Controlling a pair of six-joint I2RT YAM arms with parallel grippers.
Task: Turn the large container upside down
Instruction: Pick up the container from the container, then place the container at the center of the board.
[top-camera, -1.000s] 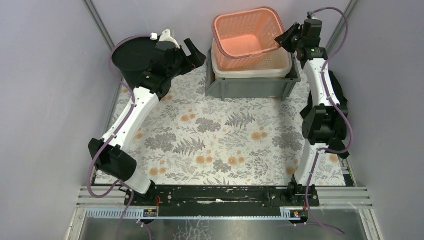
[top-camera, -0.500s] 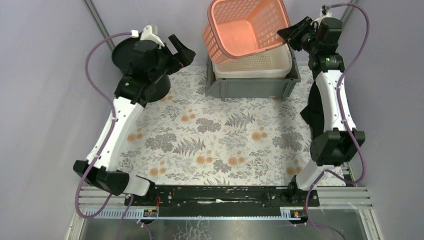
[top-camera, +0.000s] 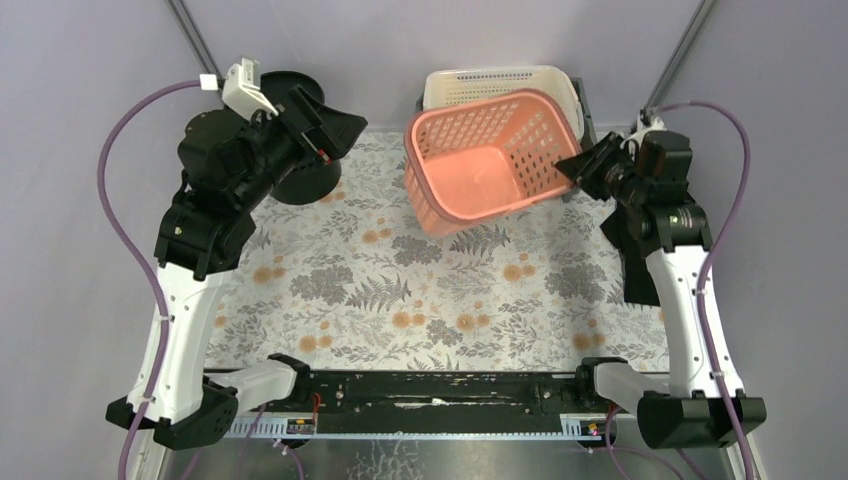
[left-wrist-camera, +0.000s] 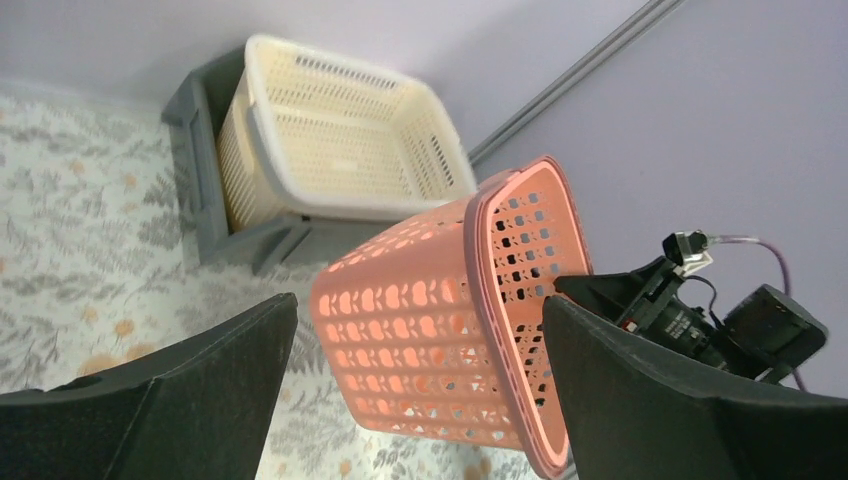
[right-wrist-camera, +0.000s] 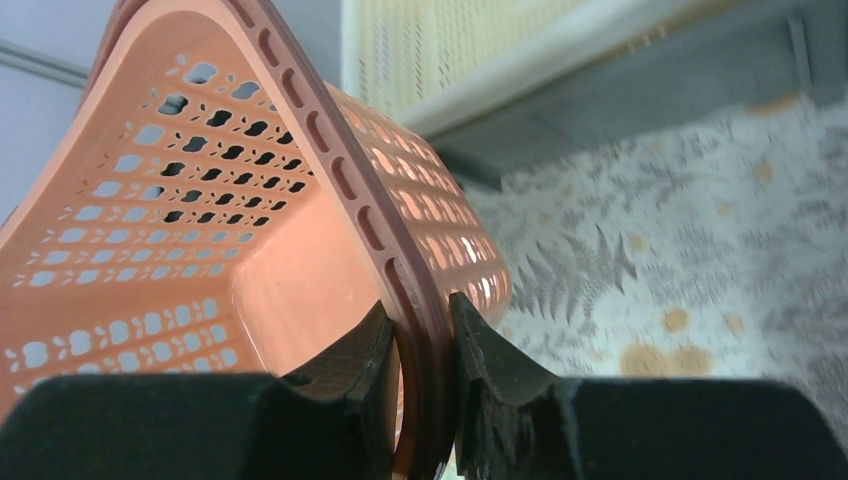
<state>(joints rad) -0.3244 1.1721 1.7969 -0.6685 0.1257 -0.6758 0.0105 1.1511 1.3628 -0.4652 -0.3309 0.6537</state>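
A salmon-pink perforated plastic basket (top-camera: 470, 180), rows of oval holes; a cream slotted plastic basket (top-camera: 500, 85); a dark grey plastic crate (left-wrist-camera: 205, 190). Grey ferns and orange blossoms are printed across the table (top-camera: 420, 290).

You have the pink basket (top-camera: 480, 185) held tilted above the worktop (top-camera: 440, 290) near its far edge, the right gripper (top-camera: 566, 168) clamped on its rim. Your left gripper (top-camera: 335, 125) hangs spread near the far-left corner.

floral-patterned table (top-camera: 420, 290), grey crate (left-wrist-camera: 205, 190) at its far edge, black round pot (top-camera: 312, 182) at far left
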